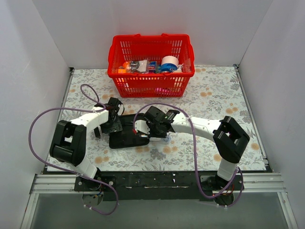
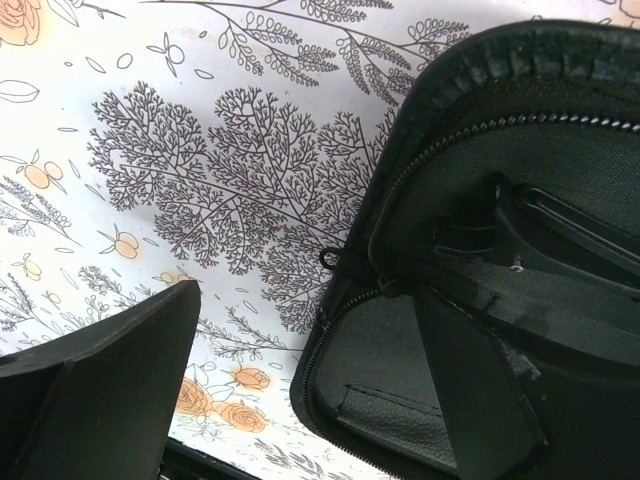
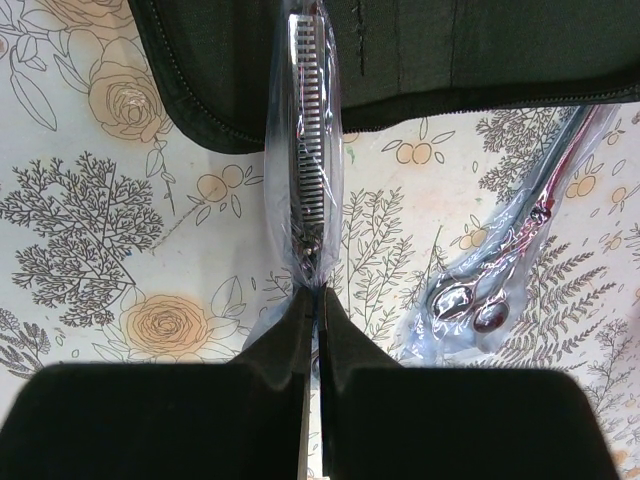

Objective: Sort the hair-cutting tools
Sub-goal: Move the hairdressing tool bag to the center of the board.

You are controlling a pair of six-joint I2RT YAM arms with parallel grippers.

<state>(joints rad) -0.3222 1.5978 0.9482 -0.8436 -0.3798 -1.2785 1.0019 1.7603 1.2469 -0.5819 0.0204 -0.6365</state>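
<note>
Right gripper, clamped on plastic-wrapped toothed silver scissors, should slide them straight into the flat black zipped pouch; left gripper, jaws apart, perhaps props it open.

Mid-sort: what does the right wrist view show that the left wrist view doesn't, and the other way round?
Only the right wrist view shows the right claw shut on the plastic-wrapped toothed scissors, and the second scissors, also wrapped, lying on the cloth beside them. Only the left wrist view shows the left claw open, straddling the black pouch's edge. Both views show the pouch and the floral tablecloth.
</note>
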